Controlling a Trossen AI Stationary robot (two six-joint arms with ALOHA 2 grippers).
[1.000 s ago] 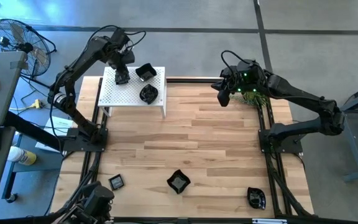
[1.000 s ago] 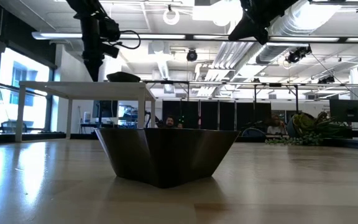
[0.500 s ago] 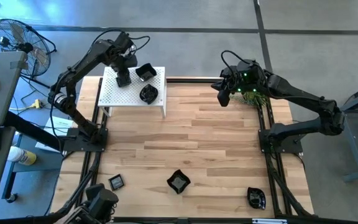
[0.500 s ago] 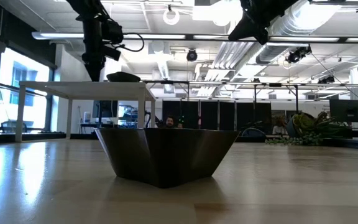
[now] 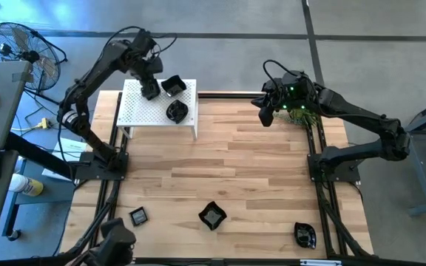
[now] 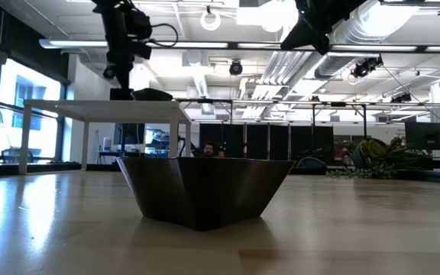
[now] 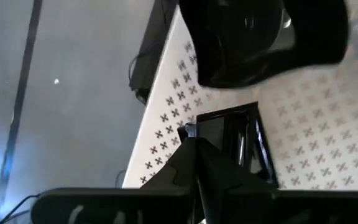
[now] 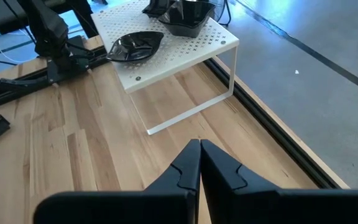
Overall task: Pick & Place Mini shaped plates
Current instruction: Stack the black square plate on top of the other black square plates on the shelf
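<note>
Three mini shaped plates sit on the white perforated stand (image 5: pixel 143 114): a small square one (image 7: pixel 229 140), a deep one (image 5: pixel 172 85) and a round one (image 5: pixel 176 111). My left gripper (image 7: pixel 194 142) hangs shut just above the square plate, touching nothing. Three more black plates lie on the wooden table near its front edge: a small square (image 5: pixel 138 216), an angular one (image 5: pixel 212 216) and one at the right (image 5: pixel 305 235). My right gripper (image 5: pixel 266 114) hovers shut above the table's far right part, with nothing between its fingers.
A green plant sprig (image 5: pixel 302 114) lies at the table's far right, beside my right arm. The stand rests on thin white legs (image 8: pixel 234 74) at the far left. A wide stretch of bare wood (image 5: pixel 235 162) lies between the stand and the near plates.
My left gripper has shut its fingers on nothing and risen from the small square plate, drifting slightly toward the far edge. The plate stays flat on the stand.
</note>
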